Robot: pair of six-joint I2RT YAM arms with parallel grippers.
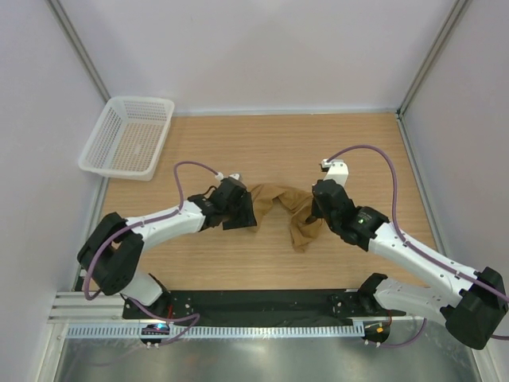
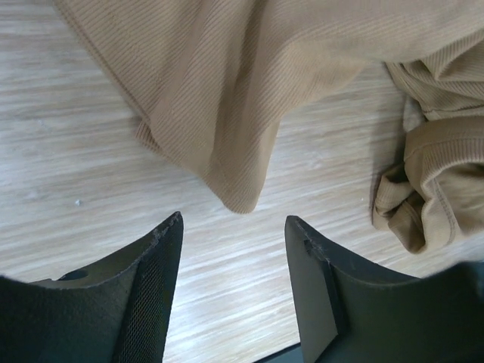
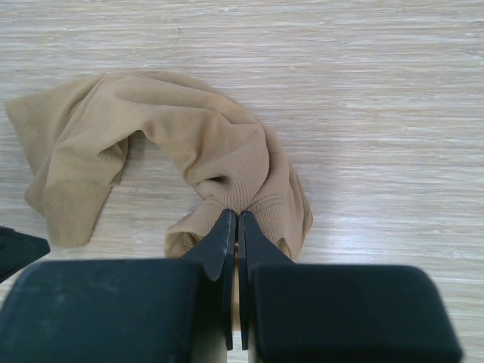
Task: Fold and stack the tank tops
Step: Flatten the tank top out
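Basket (image 1: 127,137), white plastic mesh, upper left of the top view, at the far left corner of the table (image 1: 262,147). You see only its own mesh floor and walls, and it stands well apart from both arms and the cloth.

Next right is the left gripper (image 1: 241,211), middle left of the frame, its head at the left end of the tank top (image 1: 288,208). Check the left wrist view: the left gripper (image 2: 234,221) is spread wide, two dark fingers at the bottom of the frame, bare wood grain between them, nothing gripped. A rounded fold of the tan-brown cloth sits just past the tips, centre of that frame. You can't tell if it touches either finger.

The tank top itself is one crumpled tan-brown piece in the centre of the top view, on the table. It is strung between the two grippers in a shallow arch, and a tail drops toward the bottom of the frame just left of the right gripper (image 1: 318,211). It is wrinkled, not folded, not flat.

The right gripper is centre right in the top view. In the right wrist view you see the right gripper (image 3: 237,221) pinched tight, fingers almost meeting at bottom centre, with a ribbed bunch of the tank top (image 3: 189,144) clamped between them. From that pinch the cloth loops up and out to the left of the frame and ends in a flap at middle left.
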